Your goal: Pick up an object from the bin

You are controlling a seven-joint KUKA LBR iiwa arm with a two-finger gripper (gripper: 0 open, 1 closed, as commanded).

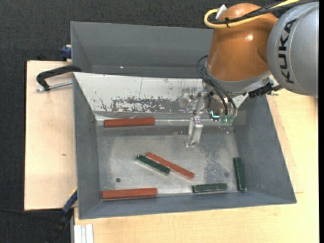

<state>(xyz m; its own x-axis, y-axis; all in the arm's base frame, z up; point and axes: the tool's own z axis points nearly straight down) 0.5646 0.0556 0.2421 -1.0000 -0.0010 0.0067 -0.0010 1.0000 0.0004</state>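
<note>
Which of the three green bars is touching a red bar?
The slanted green bar mid-bin, lying against the slanted red bar. The bottom green bar and right-hand green bar touch none.

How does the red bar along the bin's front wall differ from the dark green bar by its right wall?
The red bar is longer and lies left to right; the dark green bar is shorter and runs front to back. Both are slim sticks lying flat.
</note>
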